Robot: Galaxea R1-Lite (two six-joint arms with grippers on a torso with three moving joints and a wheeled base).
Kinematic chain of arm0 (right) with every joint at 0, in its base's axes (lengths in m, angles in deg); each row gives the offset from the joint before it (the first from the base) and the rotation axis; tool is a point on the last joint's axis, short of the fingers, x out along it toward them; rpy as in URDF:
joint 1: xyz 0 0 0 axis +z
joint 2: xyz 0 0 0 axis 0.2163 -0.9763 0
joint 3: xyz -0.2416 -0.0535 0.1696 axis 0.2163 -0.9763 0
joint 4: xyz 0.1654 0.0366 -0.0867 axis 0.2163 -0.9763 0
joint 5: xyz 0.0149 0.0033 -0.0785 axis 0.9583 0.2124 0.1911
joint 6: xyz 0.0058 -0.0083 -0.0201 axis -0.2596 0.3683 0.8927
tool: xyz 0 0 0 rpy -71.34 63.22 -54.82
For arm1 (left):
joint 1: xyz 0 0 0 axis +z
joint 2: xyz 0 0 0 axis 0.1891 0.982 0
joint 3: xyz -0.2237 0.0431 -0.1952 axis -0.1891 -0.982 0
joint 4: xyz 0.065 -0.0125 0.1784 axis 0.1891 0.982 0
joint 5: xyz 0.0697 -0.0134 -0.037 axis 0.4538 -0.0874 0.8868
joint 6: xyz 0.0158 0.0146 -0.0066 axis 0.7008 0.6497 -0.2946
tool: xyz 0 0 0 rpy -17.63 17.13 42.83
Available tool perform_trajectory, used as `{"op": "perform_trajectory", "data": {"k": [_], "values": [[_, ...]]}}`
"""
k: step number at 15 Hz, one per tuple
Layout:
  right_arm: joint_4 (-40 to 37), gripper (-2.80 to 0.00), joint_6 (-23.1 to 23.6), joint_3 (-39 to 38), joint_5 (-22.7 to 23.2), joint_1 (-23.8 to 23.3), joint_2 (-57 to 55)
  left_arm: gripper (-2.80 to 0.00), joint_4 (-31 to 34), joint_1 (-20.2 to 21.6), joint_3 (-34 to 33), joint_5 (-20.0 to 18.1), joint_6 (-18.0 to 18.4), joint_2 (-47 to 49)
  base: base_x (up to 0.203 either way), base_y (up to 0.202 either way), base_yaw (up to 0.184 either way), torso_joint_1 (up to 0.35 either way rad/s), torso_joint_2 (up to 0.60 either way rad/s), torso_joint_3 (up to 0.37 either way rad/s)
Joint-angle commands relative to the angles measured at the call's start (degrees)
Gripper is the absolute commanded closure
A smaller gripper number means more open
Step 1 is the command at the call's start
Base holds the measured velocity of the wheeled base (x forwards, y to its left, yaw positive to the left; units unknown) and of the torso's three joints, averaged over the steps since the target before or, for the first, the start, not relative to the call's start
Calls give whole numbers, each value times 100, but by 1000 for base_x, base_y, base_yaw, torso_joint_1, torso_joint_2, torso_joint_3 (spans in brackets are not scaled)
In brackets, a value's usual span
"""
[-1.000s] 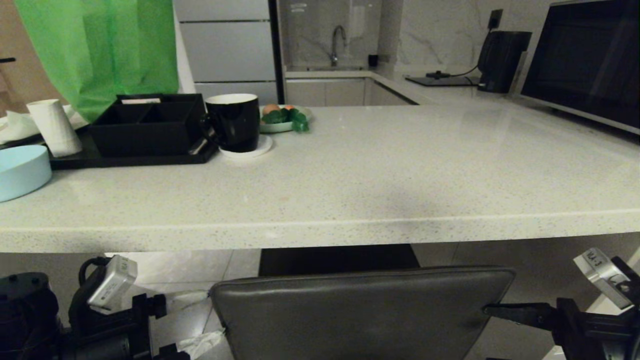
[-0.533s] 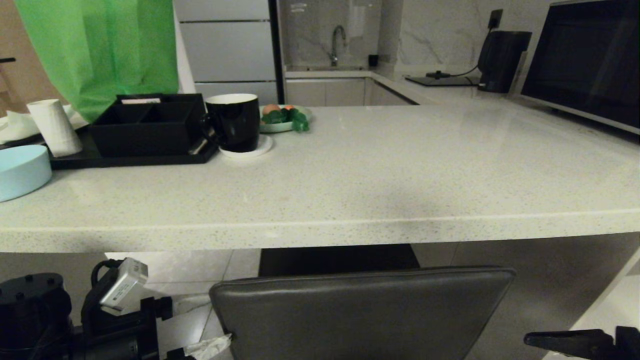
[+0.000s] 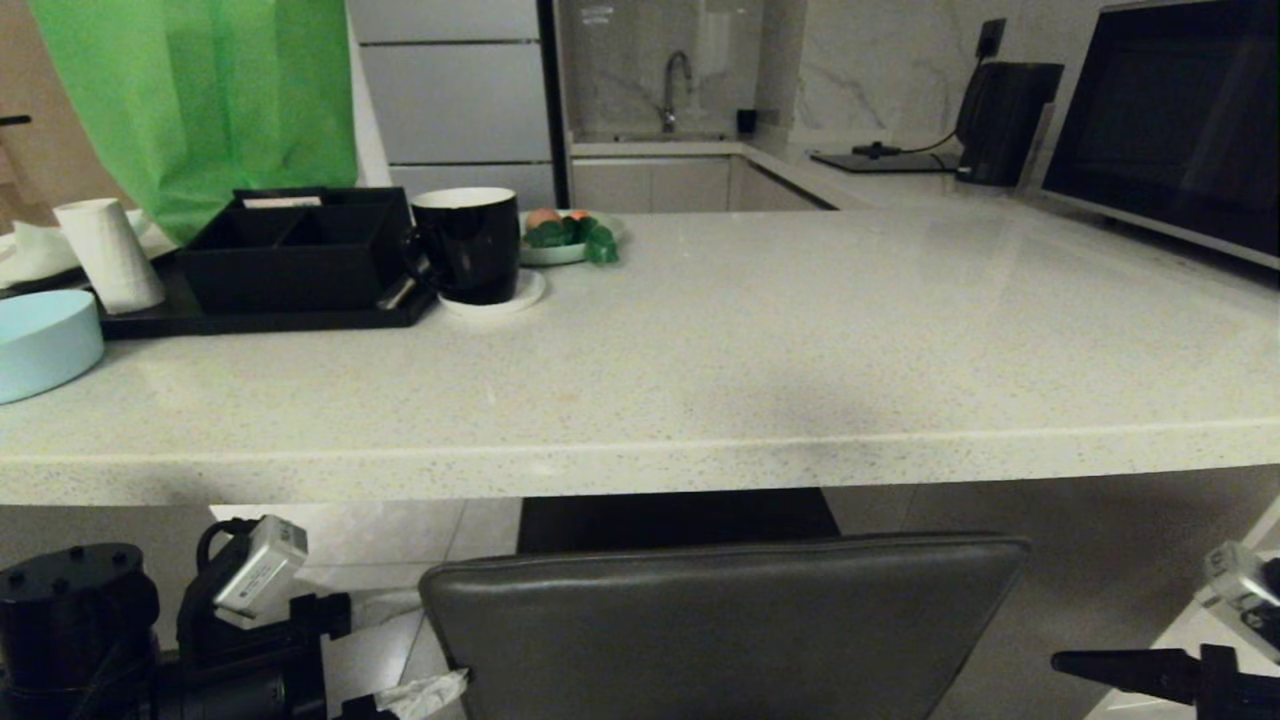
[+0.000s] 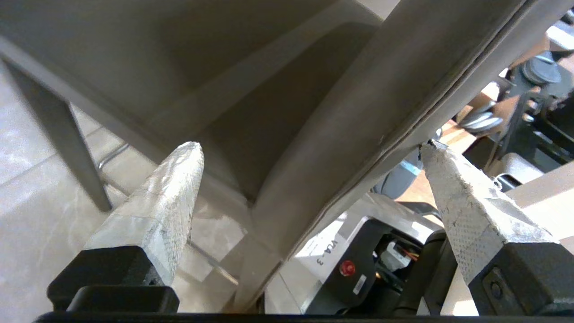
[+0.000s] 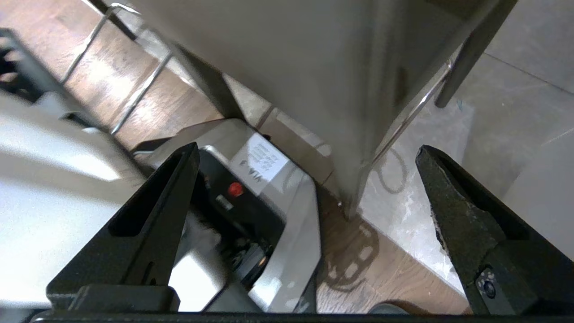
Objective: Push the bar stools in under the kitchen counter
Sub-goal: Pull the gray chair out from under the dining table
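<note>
White speckled stone makes the top of the bench (image 3: 760,340), which is long and thick. On its far left side sit a pale blue bowl (image 3: 40,342), a white paper roll (image 3: 108,255) and a black tray (image 3: 260,312) with a black box (image 3: 295,250) on it. A black mug (image 3: 468,243) stands on a white coaster (image 3: 515,298) just beside the tray. Behind the mug is a small plate of green leaves (image 3: 570,238). A green bag (image 3: 205,100) hangs behind the box. A dark screen (image 3: 1175,120) leans at the far right. A sink tap (image 3: 677,85) shows at the back wall.

One bar stool (image 3: 720,630) stands in front of the bench, in the middle. Its backrest is dark grey leather, low and wide, and its top edge is just below the bench edge. The seat reaches under the bench top. From the wrist views you can see thin dark legs and shiny metal foot bars over a tile and wood floor.

The left hand (image 4: 309,175) is low at the left side of the stool. Its taped fingers (image 4: 166,202) are spread wide on both sides of the backrest edge and grip nothing. The right hand (image 5: 307,197) is low at the right, apart from the stool. Its black fingers (image 5: 462,215) are spread wide too and hold nothing.
</note>
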Motion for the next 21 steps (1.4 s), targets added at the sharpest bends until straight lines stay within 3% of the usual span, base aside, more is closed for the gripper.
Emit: {"op": "perform_trajectory", "data": {"k": [1,4,8,14,16,21], "values": [[1790,-280,43,-598,234,-113,-1252,-280,-41,-44,26,-35,3,-27,0,0,0,0,0,0],[3139,-280,31,-823,814,-137,-1964,-280,-50,-231,5,-44,3,-149,0,0,0,0,0,0],[3375,-280,-188,-504,1525,64,-2250,-280,-41,-451,-42,-44,-21,-301,0,0,0,0,0,0],[3895,-280,-266,-430,1635,1153,-2717,-280,-60,-539,38,-53,-15,-228,0,0,0,0,0,0],[4359,-280,-448,-541,1629,1460,-2769,-280,-506,-566,48,-47,-57,-181,0,0,0,0,0,0],[4453,-280,-524,-562,1601,1446,-2861,-280,-955,-551,-110,-9,-103,270,0,0,0,0,0,0]]}}
